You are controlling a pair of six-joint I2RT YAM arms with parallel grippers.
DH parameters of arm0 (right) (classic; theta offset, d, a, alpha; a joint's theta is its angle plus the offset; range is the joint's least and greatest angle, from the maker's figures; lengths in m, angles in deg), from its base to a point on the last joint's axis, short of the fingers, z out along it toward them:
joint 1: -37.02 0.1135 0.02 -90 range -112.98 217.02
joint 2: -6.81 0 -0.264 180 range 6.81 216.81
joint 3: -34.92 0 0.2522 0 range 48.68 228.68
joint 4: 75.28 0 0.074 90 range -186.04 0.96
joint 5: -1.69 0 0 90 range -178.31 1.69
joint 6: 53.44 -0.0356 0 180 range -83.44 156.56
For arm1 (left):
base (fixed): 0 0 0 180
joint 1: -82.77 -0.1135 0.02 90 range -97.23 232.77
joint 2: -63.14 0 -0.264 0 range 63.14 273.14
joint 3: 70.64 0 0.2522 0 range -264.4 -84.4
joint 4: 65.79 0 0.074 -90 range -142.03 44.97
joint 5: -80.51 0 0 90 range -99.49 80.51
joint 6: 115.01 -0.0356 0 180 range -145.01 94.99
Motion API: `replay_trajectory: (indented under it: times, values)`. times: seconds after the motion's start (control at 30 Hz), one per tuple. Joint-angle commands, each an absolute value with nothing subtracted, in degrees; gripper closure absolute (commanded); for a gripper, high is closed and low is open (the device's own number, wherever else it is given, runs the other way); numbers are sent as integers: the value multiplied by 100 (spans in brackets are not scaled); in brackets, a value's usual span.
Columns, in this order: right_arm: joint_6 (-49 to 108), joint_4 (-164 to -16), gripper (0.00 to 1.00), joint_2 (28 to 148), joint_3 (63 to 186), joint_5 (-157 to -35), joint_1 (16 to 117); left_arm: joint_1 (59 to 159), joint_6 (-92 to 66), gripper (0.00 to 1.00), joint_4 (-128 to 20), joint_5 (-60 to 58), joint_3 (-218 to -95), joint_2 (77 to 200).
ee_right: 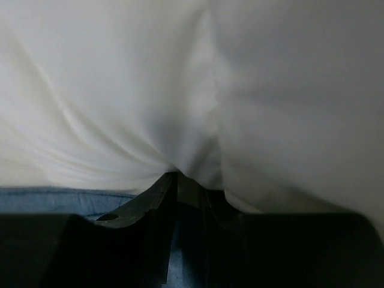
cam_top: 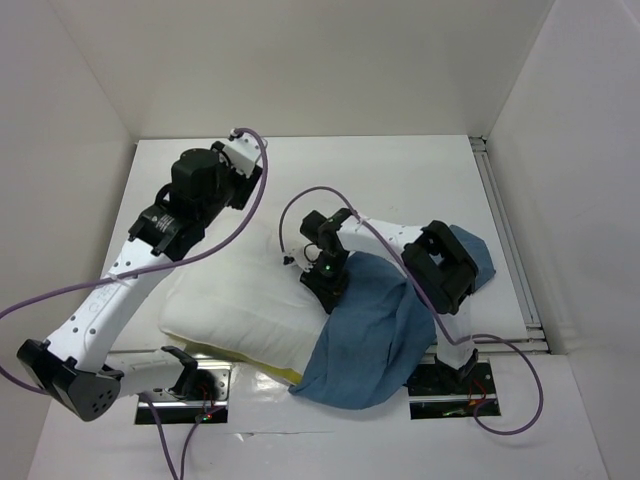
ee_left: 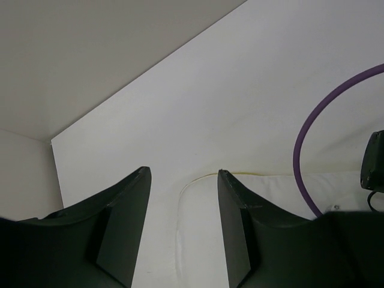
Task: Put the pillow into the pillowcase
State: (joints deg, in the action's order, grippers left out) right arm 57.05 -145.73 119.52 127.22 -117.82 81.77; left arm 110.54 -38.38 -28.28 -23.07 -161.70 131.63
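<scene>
The cream-white pillow (cam_top: 240,310) lies at the near middle of the table, its pale yellow edge toward the arm bases. The dusty-blue pillowcase (cam_top: 370,330) lies wrinkled over the pillow's right end. My right gripper (cam_top: 325,275) sits at the pillowcase's left edge on top of the pillow. In the right wrist view the gripper (ee_right: 183,180) is shut with blue pillowcase cloth (ee_right: 54,201) at its fingers and the pillow (ee_right: 120,90) pressed in front. My left gripper (cam_top: 245,175) is raised beyond the pillow's far left. It is open and empty (ee_left: 183,174), with the pillow's corner (ee_left: 270,192) below it.
White walls enclose the table on three sides. A metal rail (cam_top: 505,230) runs along the right edge. Purple cables (cam_top: 255,215) loop over the left arm and near the right base (cam_top: 520,400). The right arm's elbow (cam_top: 440,265) hangs over the pillowcase.
</scene>
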Motion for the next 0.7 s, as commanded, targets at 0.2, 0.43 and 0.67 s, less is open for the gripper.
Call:
replay_trajectory:
  times: [0.2, 0.43, 0.67]
  values:
    - [6326, -12017, 71, 13511, 14525, -8286, 7824, 10818, -3855, 38, -3401, -2364, -15875, 12950]
    - [6978, -11594, 69, 14313, 16432, -8128, 7824, 10448, -3504, 38, -3454, -2197, -15884, 13275]
    - [6575, -11488, 61, 13225, 15575, -7934, 7613, 9869, -3100, 26, -3401, -1811, -16130, 13907]
